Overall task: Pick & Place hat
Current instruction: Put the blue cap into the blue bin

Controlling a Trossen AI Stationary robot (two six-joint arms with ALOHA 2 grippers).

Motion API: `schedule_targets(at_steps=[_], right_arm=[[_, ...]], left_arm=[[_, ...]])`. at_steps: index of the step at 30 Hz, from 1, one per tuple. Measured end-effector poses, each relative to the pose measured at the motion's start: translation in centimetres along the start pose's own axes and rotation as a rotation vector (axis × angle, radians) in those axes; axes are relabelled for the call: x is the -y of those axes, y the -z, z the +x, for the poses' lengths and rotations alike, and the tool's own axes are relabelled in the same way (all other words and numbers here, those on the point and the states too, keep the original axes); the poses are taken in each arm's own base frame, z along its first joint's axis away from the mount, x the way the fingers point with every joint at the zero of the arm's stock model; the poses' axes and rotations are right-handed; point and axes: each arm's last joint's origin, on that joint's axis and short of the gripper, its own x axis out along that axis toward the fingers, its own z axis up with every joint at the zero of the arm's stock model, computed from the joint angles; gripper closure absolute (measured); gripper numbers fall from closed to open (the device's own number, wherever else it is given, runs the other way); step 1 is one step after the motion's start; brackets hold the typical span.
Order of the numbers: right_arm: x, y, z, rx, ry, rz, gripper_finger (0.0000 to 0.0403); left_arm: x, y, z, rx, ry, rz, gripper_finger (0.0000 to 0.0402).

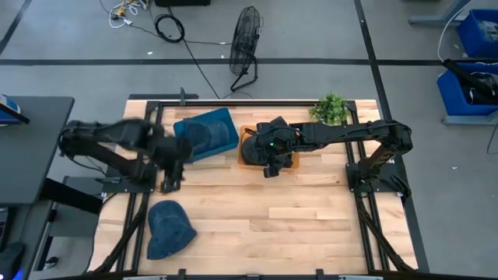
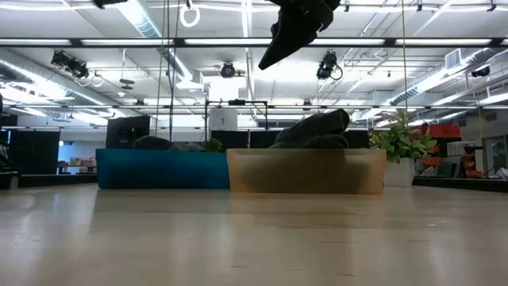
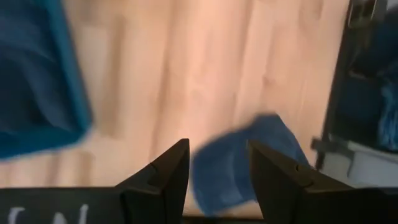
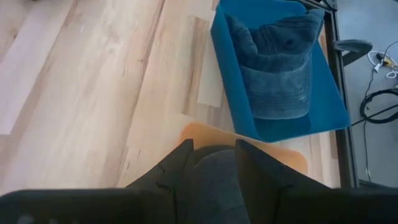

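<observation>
A loose blue denim hat (image 1: 167, 227) lies crown up on the table near its near left corner. My left gripper (image 1: 171, 180) hangs open above the wood between that hat and the blue bin (image 1: 189, 124); in its wrist view the hat (image 3: 239, 165) shows past the open fingers (image 3: 219, 146). A second blue hat (image 4: 277, 68) lies inside the blue bin (image 4: 280, 127). A dark grey hat (image 2: 317, 127) sits in the orange bin (image 2: 305, 171). My right gripper (image 1: 271, 167) hovers open above that bin, the dark hat (image 4: 211, 174) showing between its fingers (image 4: 213, 146).
A small potted plant (image 1: 331, 109) stands at the far right of the table, beside the orange bin (image 1: 243, 159). Bare wood spreads over the near middle and right of the table. Black frame rails run along the table's edges.
</observation>
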Motion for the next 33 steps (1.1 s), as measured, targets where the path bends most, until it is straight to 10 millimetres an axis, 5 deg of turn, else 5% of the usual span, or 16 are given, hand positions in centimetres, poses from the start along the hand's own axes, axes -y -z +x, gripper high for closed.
schedule_targets(at_steps=[12,33], right_arm=[[0.0,0.0,0.0,-0.003,-0.001,0.006,0.0282],[0.0,0.0,0.0,0.000,-0.006,0.014,0.0282]], left_arm=[[6.2,4.8,10.2,-0.116,0.040,-0.107,0.0239],[10.3,10.8,15.4,-0.166,0.150,-0.445,0.0239]])
